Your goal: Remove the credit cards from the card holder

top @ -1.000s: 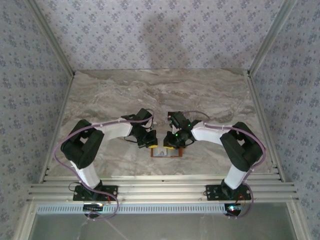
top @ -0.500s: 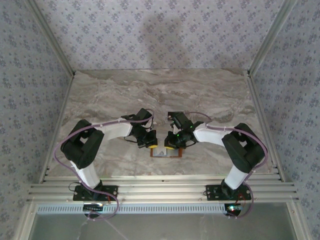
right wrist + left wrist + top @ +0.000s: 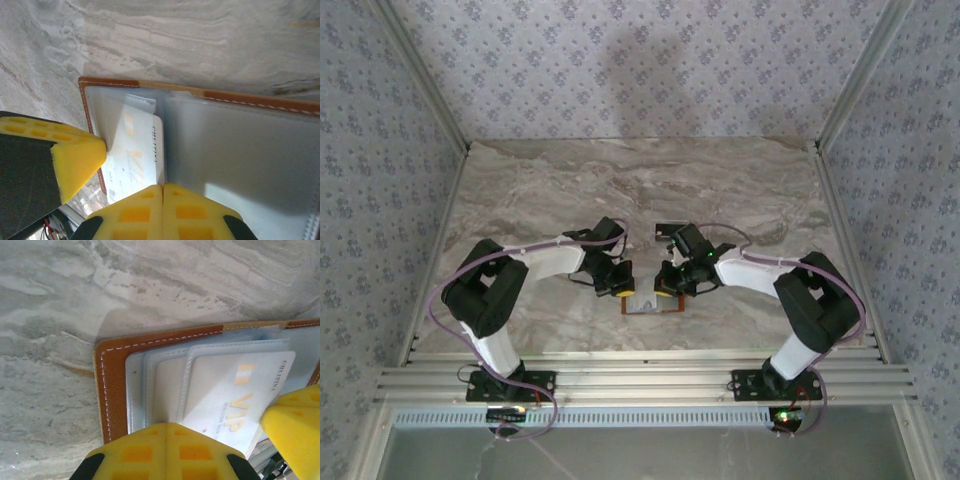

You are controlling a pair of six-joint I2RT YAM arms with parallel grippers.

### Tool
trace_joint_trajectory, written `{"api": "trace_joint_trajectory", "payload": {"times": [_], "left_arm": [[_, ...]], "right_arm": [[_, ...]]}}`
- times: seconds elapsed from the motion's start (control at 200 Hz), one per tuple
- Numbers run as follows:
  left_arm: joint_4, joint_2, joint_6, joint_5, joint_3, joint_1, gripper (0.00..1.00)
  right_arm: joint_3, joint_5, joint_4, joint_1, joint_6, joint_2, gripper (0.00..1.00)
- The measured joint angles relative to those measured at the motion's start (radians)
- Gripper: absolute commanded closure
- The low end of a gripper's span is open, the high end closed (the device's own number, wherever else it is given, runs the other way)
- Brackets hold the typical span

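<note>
Atop the open card holder (image 3: 112, 390): left gripper (image 3: 165, 434) and right gripper (image 3: 162, 196), both clenched.
Their fingertips (image 3: 140, 452) press its grey-blue pockets beside a pale VIP credit card (image 3: 235, 395).

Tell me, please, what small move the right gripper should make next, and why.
Probably a slow pull of the right gripper toward its wrist: its jaws are shut at the edge of the VIP card, which sits in the card holder, and the left gripper rests on the holder. Whether the card is pinched is unclear.
</note>
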Motion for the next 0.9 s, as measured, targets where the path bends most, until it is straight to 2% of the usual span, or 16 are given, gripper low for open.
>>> {"api": "trace_joint_trajectory", "payload": {"times": [0.585, 0.899], "left_arm": [[-0.013, -0.006, 0.001, -0.002, 0.005, -0.007, 0.95], [0.065, -0.006, -0.043, 0.053, -0.001, -0.018, 0.94]], "right_arm": [[-0.028, -0.026, 0.030, -0.014, -0.003, -0.002, 0.98], [-0.028, -0.043, 0.055, -0.010, 0.001, 0.012, 0.97]]}}
